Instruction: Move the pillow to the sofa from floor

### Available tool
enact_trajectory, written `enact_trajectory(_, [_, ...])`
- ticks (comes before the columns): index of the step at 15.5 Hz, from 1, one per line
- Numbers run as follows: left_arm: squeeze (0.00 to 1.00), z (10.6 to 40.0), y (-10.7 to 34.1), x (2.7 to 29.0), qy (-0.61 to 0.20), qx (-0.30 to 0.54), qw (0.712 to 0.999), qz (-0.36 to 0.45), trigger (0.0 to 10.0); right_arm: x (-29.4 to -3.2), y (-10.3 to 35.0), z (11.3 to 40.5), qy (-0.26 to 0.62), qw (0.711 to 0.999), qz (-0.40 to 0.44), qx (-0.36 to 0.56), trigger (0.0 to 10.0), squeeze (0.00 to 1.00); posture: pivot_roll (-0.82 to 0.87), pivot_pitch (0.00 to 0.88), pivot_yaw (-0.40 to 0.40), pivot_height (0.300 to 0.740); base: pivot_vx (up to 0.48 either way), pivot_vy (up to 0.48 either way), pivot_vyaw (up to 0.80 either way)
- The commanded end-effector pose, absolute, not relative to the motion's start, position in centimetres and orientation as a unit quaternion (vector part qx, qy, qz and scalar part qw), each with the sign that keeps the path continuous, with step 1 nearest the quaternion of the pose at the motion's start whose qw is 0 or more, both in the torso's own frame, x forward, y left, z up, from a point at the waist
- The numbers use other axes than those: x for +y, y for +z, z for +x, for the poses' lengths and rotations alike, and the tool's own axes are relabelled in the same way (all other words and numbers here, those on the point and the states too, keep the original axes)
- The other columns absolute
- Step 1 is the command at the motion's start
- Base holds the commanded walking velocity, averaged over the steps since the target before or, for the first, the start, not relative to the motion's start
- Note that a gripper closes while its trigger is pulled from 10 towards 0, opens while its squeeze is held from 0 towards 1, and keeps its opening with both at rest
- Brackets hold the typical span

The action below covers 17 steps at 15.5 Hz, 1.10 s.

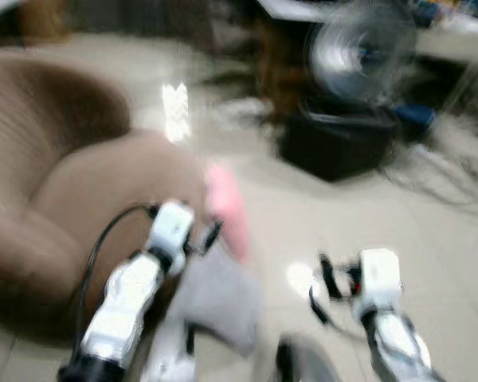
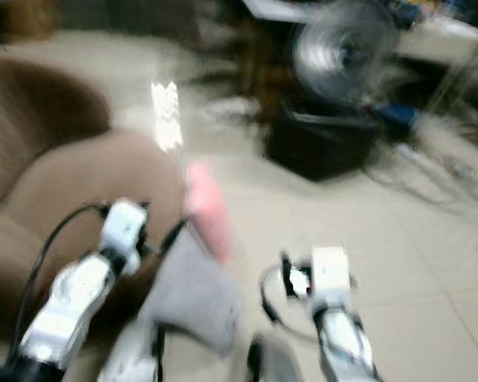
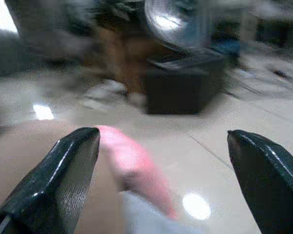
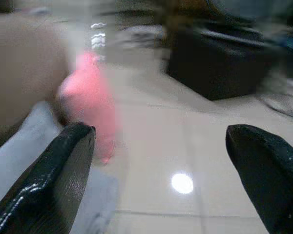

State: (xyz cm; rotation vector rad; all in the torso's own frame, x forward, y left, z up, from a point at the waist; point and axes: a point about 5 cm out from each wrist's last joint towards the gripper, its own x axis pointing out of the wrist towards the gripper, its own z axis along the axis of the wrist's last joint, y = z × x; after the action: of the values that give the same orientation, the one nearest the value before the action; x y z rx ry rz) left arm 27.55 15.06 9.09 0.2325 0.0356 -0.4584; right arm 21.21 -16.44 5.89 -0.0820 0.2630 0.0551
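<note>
The views are blurred by motion. A pink pillow [image 1: 227, 211] stands on the tiled floor, leaning against the front of the brown sofa [image 1: 56, 183]. A grey cushion or cloth [image 1: 219, 298] lies just below it, beside the sofa. My left gripper [image 3: 163, 135] is open, its fingers spread wide, with the pink pillow [image 3: 132, 165] just ahead between them. My right gripper [image 4: 160, 130] is also open and holds nothing; the pink pillow [image 4: 90, 102] is beyond its one finger. Both white arms reach forward low in the eye views.
A black box [image 1: 334, 143] sits on the floor ahead, with a round fan [image 1: 358, 48] on top of it. Cables and clutter [image 1: 454, 159] spread at the right. Pale floor tiles [image 1: 430, 239] lie open to the right of the pillow.
</note>
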Motion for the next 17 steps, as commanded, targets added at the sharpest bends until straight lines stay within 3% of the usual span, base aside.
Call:
enact_trajectory(1, [0.0, 27.32, 8.12, 15.13, -0.23, 0.043, 0.965, 0.119, 10.0, -16.35, 6.04, 21.18, 0.021, 0.991, -0.037, 0.126, 10.0, 0.0, 0.06, 0.036, -0.056, 0.575, 0.0, 0.0, 0.0])
enact_trajectory(10, [0.0, 27.95, 8.3, 14.61, -0.245, 0.039, 0.963, 0.106, 10.0, -16.26, 5.75, 21.47, 0.018, 0.991, -0.04, 0.124, 10.0, 0.0, 0.06, 0.026, -0.049, 0.57, 0.235, 0.0, 0.0])
enact_trajectory(15, [0.0, 28.11, 8.33, 14.57, -0.246, 0.04, 0.963, 0.106, 10.0, -16.31, 5.72, 21.14, 0.012, 0.992, -0.034, 0.124, 10.0, 0.0, 0.06, 0.042, -0.039, 0.57, 0.325, 0.0, -0.76])
enact_trajectory(17, [0.0, 28.18, 8.32, 14.71, -0.245, 0.041, 0.962, 0.111, 10.0, -16.35, 5.72, 21.06, 0.012, 0.992, -0.035, 0.123, 10.0, 0.0, 0.05, 0.049, -0.034, 0.57, 0.326, 0.0, 0.0])
